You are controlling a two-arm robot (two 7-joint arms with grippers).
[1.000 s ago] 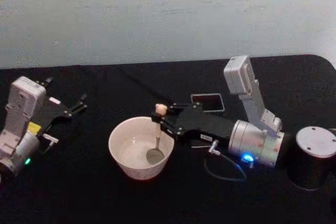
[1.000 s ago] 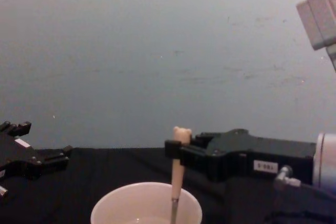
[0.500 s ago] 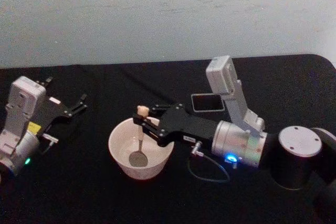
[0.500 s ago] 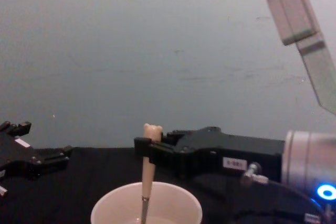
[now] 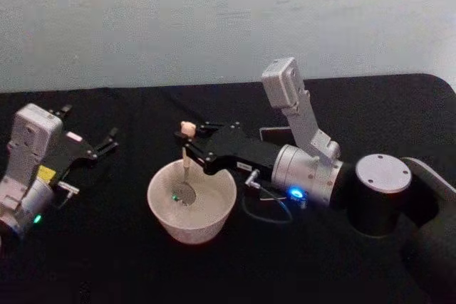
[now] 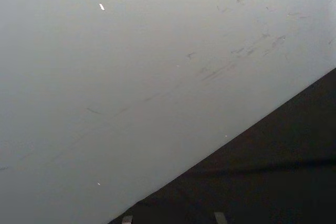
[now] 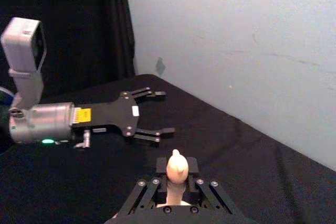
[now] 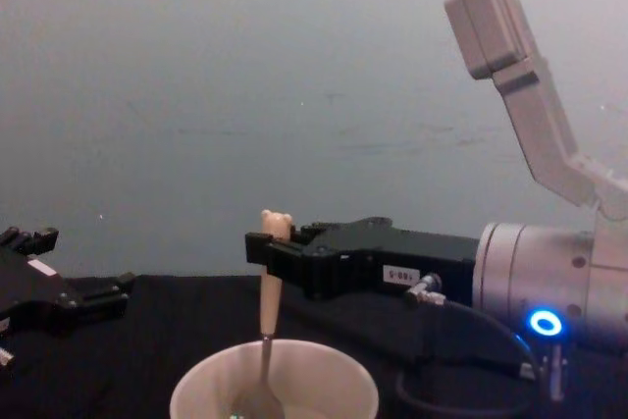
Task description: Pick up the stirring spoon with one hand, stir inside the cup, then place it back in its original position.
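Stirring spoon (image 7: pixel 177 167) in right end effector (image 7: pixel 177 178)

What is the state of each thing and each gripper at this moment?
stirring spoon: upright, gripped by its handle, bowl inside the cup.
cup: upright.
holder: upright, partly hidden by the right arm.
right gripper: fingers shut on the stirring spoon.
left gripper: fingers open, empty, parked at the left.

Beige handle, silver bowl: stirring spoon (image 5: pixel 184 176); cup (image 5: pixel 191 231) cream-white (plain); tablecloth (image 5: pixel 107 261) black; wall (image 5: pixel 214 19) pale grey.
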